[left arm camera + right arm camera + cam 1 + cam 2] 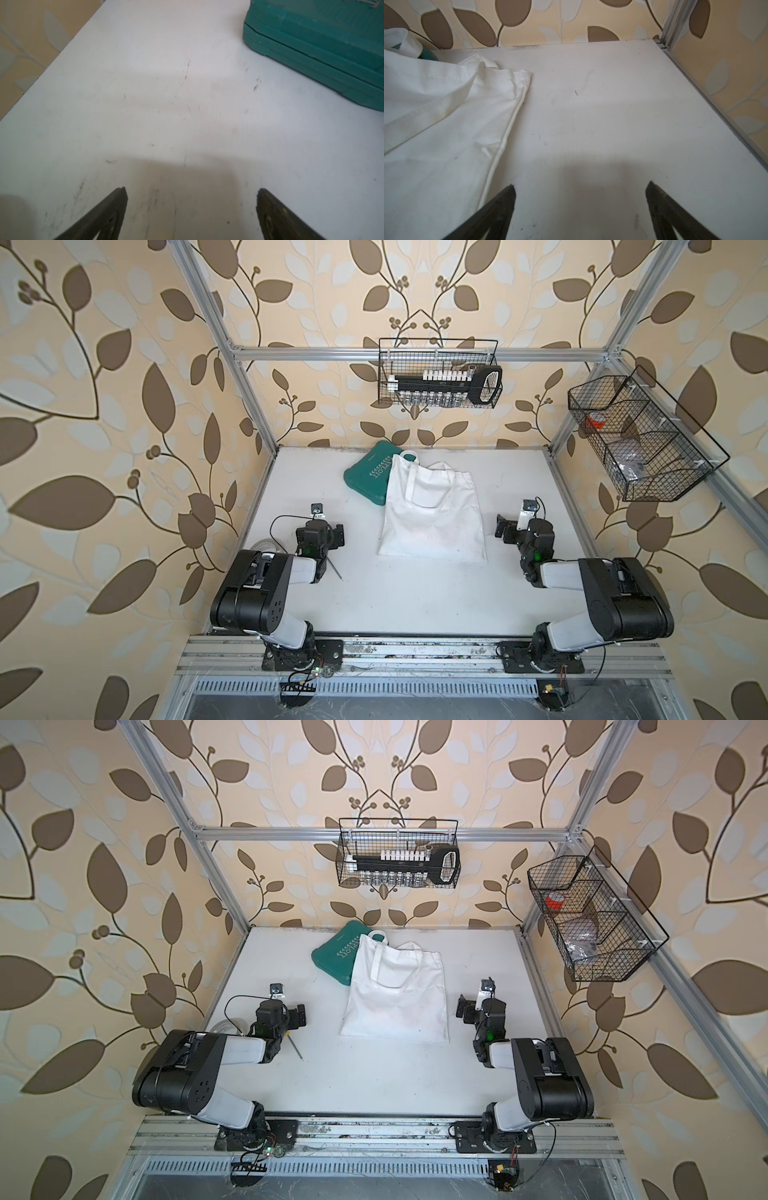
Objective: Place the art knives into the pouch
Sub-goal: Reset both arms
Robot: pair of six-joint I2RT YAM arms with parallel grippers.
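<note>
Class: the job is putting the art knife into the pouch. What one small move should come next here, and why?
Probably swing the left gripper back over what looks like the art knife, a slim grey tool lying on the table beside that arm's wrist. Its fingers stand open and empty, facing bare table; the right gripper is open too, but farther from it.

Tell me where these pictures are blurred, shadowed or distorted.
Left wrist view: soft overall, dark green rectangular case smeared. Right wrist view: sharper, seam of white cloth tote bag crisp, shadow before right gripper. In both top views: even light, no glare.
</note>
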